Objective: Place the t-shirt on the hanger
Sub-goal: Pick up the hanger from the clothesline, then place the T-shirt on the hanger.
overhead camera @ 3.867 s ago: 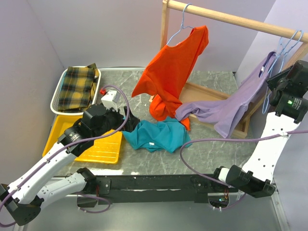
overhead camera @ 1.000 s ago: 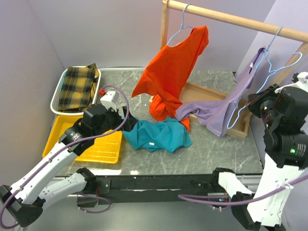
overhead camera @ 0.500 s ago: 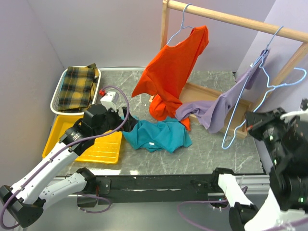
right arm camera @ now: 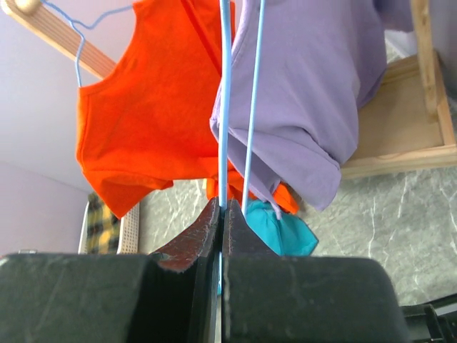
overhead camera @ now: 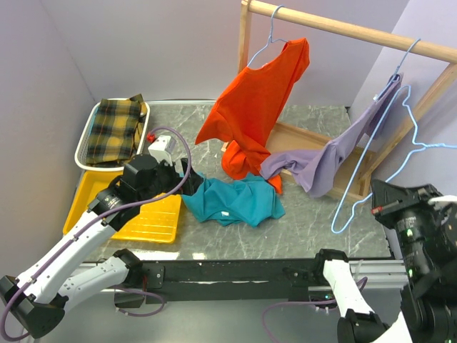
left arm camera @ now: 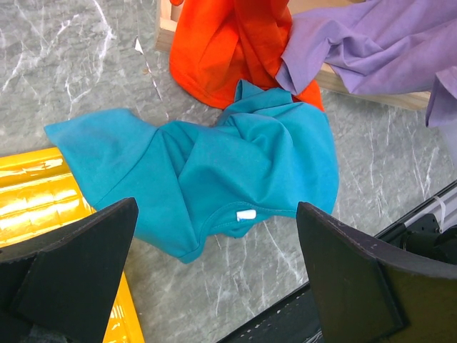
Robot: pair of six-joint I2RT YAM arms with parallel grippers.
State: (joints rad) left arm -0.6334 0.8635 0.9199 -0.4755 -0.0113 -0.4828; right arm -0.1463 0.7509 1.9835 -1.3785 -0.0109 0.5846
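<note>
Teal t-shirt (left arm camera: 235,164): soft, floppy, light, probably best grabbed near the collar with the wide-spread left gripper (left arm camera: 218,214). Springy wire hanger (right arm camera: 223,107) pinched tight in right gripper (right arm camera: 220,211).

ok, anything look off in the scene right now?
Lilac shirt hangs lopsided from the rail, its bottom draped over the wooden base. Orange shirt hangs skewed too. Teal t-shirt lies crumpled on the table. Right gripper pinches a bare hanger.

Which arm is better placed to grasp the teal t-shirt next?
Left. The left gripper hovers open over the t-shirt; the right gripper is shut on the hanger, at the table's right edge.
</note>
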